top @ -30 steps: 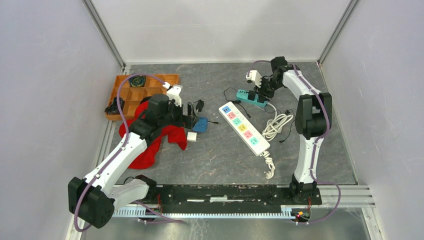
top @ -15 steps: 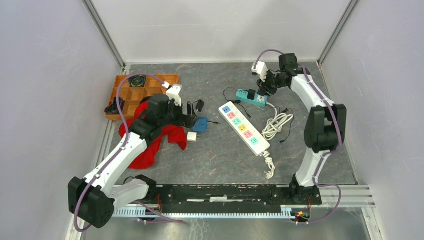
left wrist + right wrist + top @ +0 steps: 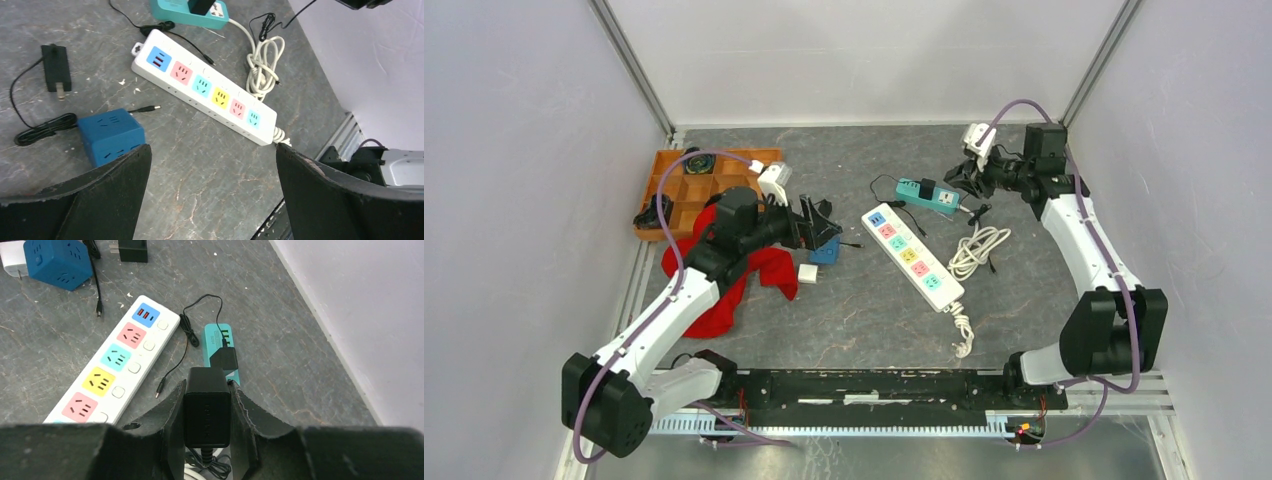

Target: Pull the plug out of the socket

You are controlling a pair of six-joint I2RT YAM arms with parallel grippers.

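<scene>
Bright, even light from overhead; every view is sharp at mid-range and soft only close to the lens.

In the top view the white power strip (image 3: 914, 258) throws only a thin, soft shadow on the grey table (image 3: 864, 320), and the walls beyond it are pale and evenly lit, without glare. From the left wrist the strip is crisp and its colours are saturated. Below it the left gripper (image 3: 212, 150) is a near-black, underexposed mass with slightly soft edges, and the wall to the strip's right washes to bluish white. From the right wrist the black plug (image 3: 206, 412), right of the strip, is in focus with a faint sheen. The right gripper (image 3: 206, 385) around it blurs towards the bottom edge.
</scene>
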